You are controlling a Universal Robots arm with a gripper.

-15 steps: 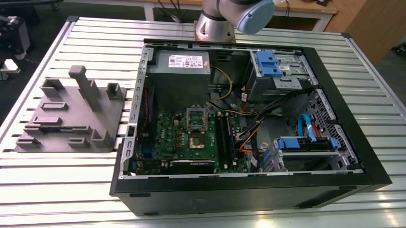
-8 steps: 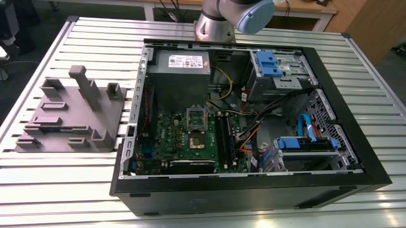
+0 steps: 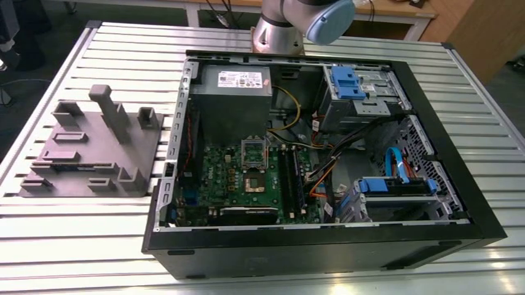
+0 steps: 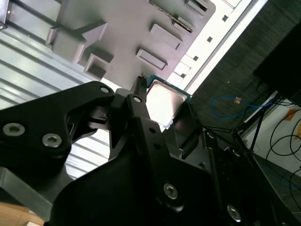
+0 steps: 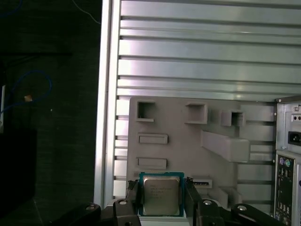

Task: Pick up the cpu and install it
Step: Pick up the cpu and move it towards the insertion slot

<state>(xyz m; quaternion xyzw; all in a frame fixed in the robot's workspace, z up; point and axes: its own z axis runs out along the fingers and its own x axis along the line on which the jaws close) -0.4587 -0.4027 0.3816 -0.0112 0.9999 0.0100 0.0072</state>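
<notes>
First wrist view: 1 cpu (image 5: 161, 194), clamped between both fingers of gripper (image 5: 162, 189).
Tray (image 5: 178, 127): 1, grey, beyond gripper.

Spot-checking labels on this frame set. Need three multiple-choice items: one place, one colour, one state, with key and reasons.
1. In the exterior view, the grey fixture tray lies: A) on the exterior view's left of the computer case B) on its right C) inside it
2. The drive-bay clips in the case are: A) red B) blue C) yellow
3. The cpu is: A) seated in the socket B) flat on the table C) held in the gripper
Key: 1 A, the tray sits beside the case on that side. 2 B, both clips show blue. 3 C, in both wrist views black fingers clamp its edges.
</notes>
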